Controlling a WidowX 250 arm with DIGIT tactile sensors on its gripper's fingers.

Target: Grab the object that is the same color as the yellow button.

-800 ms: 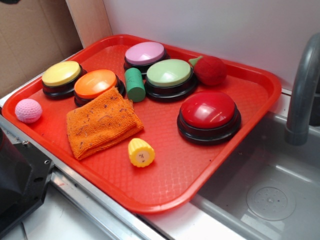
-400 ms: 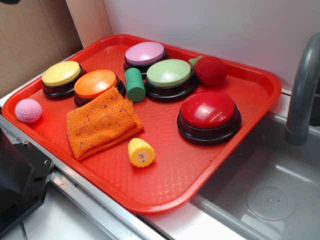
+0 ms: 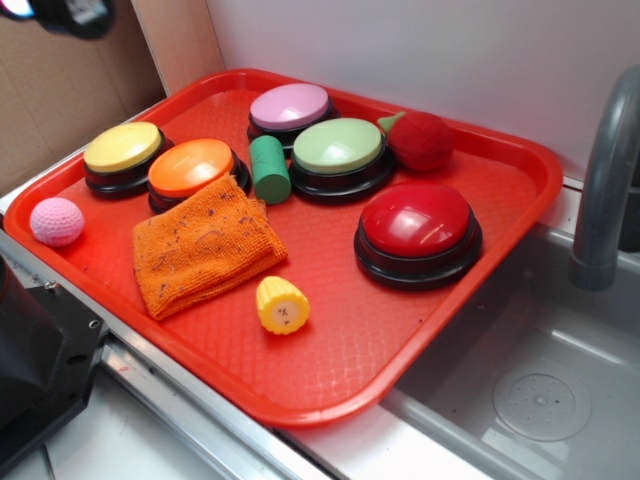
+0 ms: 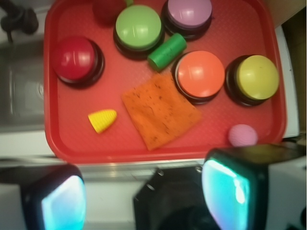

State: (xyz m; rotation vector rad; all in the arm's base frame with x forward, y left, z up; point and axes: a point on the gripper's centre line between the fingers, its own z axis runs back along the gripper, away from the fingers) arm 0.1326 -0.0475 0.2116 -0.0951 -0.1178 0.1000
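Note:
The small yellow corn stub (image 3: 282,305) lies on the red tray (image 3: 330,380) near its front edge; it also shows in the wrist view (image 4: 102,120). The yellow button (image 3: 122,153) stands at the tray's far left, and at the right in the wrist view (image 4: 255,78). My gripper (image 4: 144,196) is open and empty, high above the counter in front of the tray, well clear of the corn. In the exterior view only a dark bit of it (image 3: 70,14) shows at the top left corner.
On the tray: an orange button (image 3: 193,169), pink-topped button (image 3: 290,108), light green button (image 3: 338,153), red button (image 3: 417,228), green cylinder (image 3: 268,168), orange cloth (image 3: 205,243), pink ball (image 3: 56,221), red toy (image 3: 418,140). A sink (image 3: 540,390) and faucet (image 3: 605,190) lie right.
A dark part of the gripper has come into the exterior view's top left corner. Nothing on the tray has moved.

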